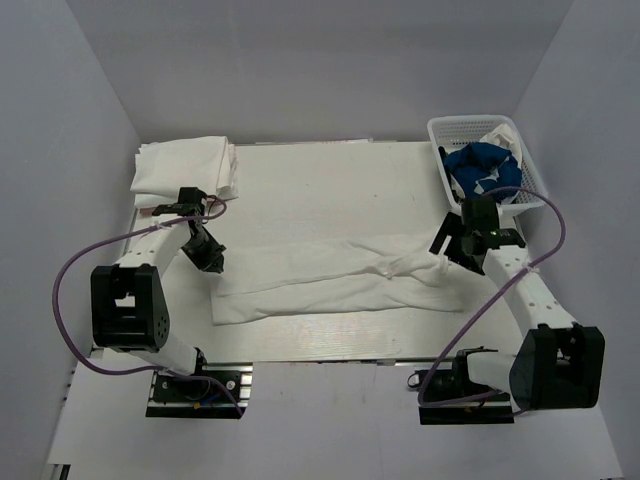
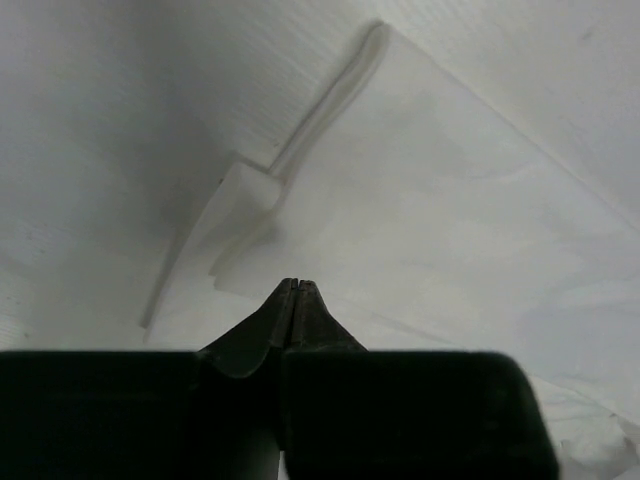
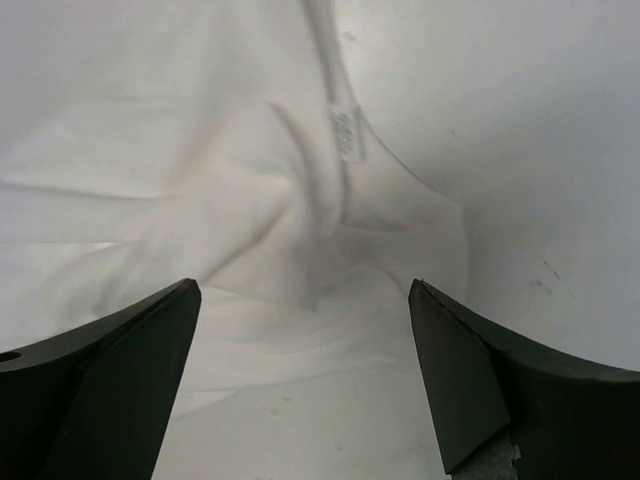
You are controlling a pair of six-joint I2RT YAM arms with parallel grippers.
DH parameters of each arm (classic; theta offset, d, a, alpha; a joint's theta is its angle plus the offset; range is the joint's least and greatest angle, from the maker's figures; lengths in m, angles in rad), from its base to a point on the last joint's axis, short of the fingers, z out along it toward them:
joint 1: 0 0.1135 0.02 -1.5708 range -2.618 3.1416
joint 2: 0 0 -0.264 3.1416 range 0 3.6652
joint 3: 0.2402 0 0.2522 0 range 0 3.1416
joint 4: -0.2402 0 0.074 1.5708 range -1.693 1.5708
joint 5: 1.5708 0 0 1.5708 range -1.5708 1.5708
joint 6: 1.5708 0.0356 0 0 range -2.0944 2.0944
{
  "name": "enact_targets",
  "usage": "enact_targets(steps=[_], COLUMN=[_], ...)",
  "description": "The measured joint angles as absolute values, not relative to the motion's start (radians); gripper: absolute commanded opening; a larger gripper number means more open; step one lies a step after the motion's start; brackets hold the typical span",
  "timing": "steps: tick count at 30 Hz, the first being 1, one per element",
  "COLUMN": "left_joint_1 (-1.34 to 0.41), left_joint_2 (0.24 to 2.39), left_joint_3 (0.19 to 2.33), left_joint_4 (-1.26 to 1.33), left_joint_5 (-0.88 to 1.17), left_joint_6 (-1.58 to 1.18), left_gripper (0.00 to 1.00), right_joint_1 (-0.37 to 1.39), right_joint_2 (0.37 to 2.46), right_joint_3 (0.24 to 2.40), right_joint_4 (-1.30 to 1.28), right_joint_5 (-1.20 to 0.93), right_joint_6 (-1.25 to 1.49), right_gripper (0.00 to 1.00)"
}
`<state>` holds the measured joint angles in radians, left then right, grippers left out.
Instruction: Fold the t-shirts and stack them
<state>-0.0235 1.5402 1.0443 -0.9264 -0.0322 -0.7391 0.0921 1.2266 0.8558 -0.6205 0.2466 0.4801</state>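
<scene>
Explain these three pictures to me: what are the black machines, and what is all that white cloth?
Two black robot arms are bolted to a white table. The wide picture looks down from above; the other two come from wrist cameras. A white cloth t-shirt lies spread between them, folded white shirts sit far left, and a white plastic lattice basket holds a royal blue shirt. The left gripper is shut at the shirt's end; the right gripper is open, holding nothing.

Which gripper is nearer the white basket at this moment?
Right. The right gripper hangs just short of the basket, over the spread shirt; the left gripper is across the table, near the folded stack.
</scene>
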Motion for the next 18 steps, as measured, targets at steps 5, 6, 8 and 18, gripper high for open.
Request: enact_targets(steps=[5, 6, 8, 18], left_joint_1=[-0.023, -0.023, -0.023, -0.023], left_joint_2=[1.541, 1.542, 1.544, 1.534], left_joint_3=[1.055, 1.055, 1.055, 1.032], left_joint_4=[-0.904, -0.904, -0.903, -0.88], left_joint_5=[-0.01, -0.007, 0.0, 0.039], left_joint_6=[-0.728, -0.725, -0.719, -0.711], left_gripper=[0.35, 0.38, 0.61, 1.0], right_joint_1=[0.11, 0.121, 0.153, 0.325], right_joint_2=[1.204, 1.214, 1.243, 1.399], right_joint_3=[0.933, 0.938, 0.939, 0.874], right_joint_4=[-0.509, -0.488, -0.456, -0.426], right_joint_5=[0.02, -0.037, -0.154, -0.311], right_joint_6=[0.381, 0.364, 0.333, 0.283], right_gripper=[0.9, 0.9, 0.9, 0.85])
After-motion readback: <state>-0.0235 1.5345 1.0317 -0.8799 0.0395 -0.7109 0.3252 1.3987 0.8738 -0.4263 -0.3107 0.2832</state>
